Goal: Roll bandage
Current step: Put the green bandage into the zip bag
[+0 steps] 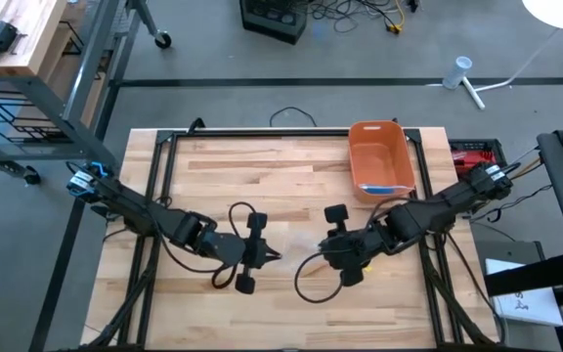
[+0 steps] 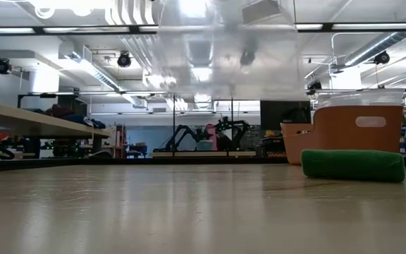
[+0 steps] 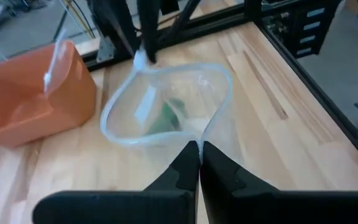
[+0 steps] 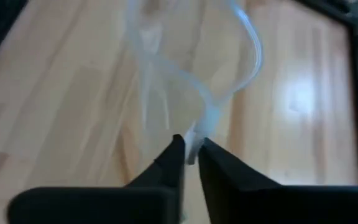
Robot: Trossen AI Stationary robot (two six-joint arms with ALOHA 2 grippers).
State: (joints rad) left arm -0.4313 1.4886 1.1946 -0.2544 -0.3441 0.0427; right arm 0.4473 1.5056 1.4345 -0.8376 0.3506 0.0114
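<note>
Bandage (image 3: 166, 116), green, seemingly rolled, on the table.

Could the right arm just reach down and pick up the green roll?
Probably not now: the right gripper is pinching the clear bag's rim, as is the left gripper. The green roll lies on the table.

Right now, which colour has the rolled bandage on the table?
Green. The rolled bandage shows best in the low view, lying in front of the orange bin.
</note>
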